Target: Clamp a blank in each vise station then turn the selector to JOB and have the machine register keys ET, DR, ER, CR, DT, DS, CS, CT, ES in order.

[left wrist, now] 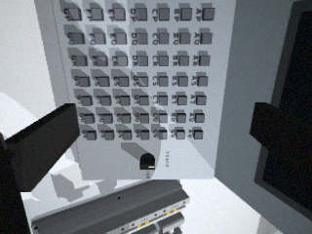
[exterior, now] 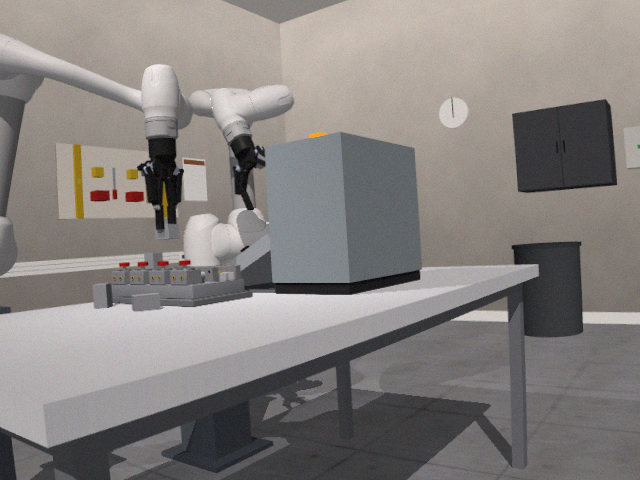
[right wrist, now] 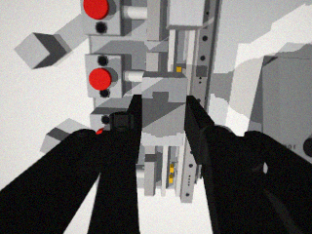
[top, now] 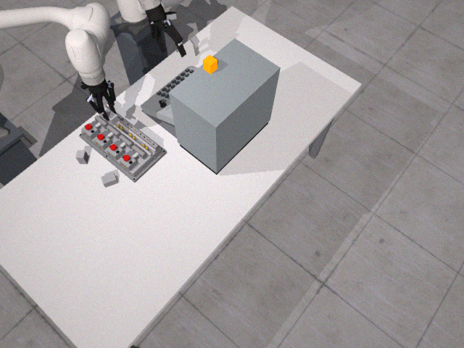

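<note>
My right gripper (top: pixel 110 115) (exterior: pixel 166 225) (right wrist: pixel 163 109) is shut on a grey blank (exterior: pixel 166 231) (right wrist: pixel 164 119), held above the vise fixture (top: pixel 148 167) (exterior: pixel 219 296). Another blank (exterior: pixel 153 257) (right wrist: pixel 186 12) stands in a station at the fixture's far end. Two loose blanks (top: pixel 83 156) (exterior: pixel 146 302) (right wrist: pixel 63 136) lie beside the fixture. Red valve knobs (top: pixel 113 147) (exterior: pixel 162 264) (right wrist: pixel 99 79) line one side. My left gripper (top: pixel 173 53) (left wrist: pixel 165 119) is open and empty above the key panel (left wrist: pixel 195 161). The black selector (top: pixel 162 104) (left wrist: pixel 147 162) sits near TEACH and JOB; its setting is unclear. No key looks lit.
The grey cabinet (top: pixel 245 112) (exterior: pixel 310 217) stands beside the key panel, with the amber lamp (top: pixel 210 64) (exterior: pixel 317 135) on top looking bright orange. It rises between the panel and the far part of the table (top: pixel 168 232) (exterior: pixel 206 335).
</note>
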You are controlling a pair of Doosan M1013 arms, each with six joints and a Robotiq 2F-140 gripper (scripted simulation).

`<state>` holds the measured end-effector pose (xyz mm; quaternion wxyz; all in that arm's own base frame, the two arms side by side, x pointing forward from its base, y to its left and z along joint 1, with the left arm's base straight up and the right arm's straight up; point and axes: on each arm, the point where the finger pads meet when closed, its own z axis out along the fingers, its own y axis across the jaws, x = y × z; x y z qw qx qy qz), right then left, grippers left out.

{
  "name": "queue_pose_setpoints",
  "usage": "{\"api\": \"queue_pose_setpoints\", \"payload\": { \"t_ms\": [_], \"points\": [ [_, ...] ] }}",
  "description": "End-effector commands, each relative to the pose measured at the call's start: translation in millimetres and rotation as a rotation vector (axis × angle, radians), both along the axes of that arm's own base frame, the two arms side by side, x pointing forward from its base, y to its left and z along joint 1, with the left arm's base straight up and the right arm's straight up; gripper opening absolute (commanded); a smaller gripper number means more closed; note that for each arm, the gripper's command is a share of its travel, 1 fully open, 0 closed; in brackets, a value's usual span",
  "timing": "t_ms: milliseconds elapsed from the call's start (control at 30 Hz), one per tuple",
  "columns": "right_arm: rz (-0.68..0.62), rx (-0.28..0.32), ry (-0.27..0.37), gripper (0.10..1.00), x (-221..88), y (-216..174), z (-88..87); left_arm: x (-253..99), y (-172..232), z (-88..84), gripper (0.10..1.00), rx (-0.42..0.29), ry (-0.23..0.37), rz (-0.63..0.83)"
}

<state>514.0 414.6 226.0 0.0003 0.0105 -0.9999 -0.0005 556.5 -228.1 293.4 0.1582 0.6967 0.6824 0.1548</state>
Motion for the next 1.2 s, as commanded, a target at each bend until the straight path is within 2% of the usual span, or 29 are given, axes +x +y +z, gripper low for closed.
{"api": "queue_pose_setpoints", "payload": {
  "t_ms": [0, 233, 700, 867, 1100, 1167],
  "points": [
    [-0.005, 0.000, -0.002, 0.099, -3.2, 8.5, 1.0, 0.3, -0.1, 0.6, 1.000, 0.000, -0.001, 0.000],
    [-0.013, 0.000, -0.002, 0.099, -10.7, 23.1, 0.8, 0.3, -0.1, 0.6, 1.000, 0.000, -0.001, 0.000],
    [-0.014, 0.000, -0.002, 0.099, -11.0, 23.9, -1.5, 0.3, -0.1, 0.6, 1.000, 0.000, -0.001, 0.000],
    [-0.014, 0.000, -0.002, 0.099, -11.0, 23.9, -10.5, 0.3, -0.1, 0.6, 1.000, 0.000, -0.001, 0.000],
    [-0.014, 0.000, -0.002, 0.099, -10.9, 23.9, -33.3, 0.3, -0.1, 0.6, 1.000, 0.000, -0.001, 0.000],
    [-0.014, 0.000, -0.002, 0.099, -10.9, 23.9, -33.3, 0.3, -0.1, 0.6, 1.000, 0.000, -0.001, 0.000]
  ]
}}
